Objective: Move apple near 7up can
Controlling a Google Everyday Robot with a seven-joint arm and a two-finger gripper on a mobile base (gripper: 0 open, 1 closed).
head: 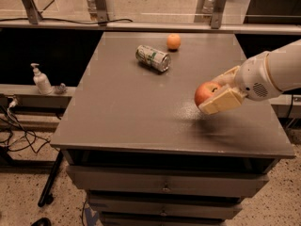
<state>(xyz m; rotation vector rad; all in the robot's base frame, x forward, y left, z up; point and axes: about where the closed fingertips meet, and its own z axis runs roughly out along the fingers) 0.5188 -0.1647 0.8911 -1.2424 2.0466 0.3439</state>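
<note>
The red-orange apple [205, 92] is held in my gripper [214, 94], lifted a little above the right part of the grey table [131, 107]. The cream fingers [221, 101] are shut around it, one below and in front, one behind. The arm comes in from the right edge. The silver-and-green 7up can [153, 58] lies on its side at the far middle of the table, well up and to the left of the apple.
A small plain orange fruit [173, 41] sits at the far edge, right of the can. A soap dispenser [41, 80] stands on a low shelf to the left. Cables lie on the floor at left. Metal posts stand behind the table.
</note>
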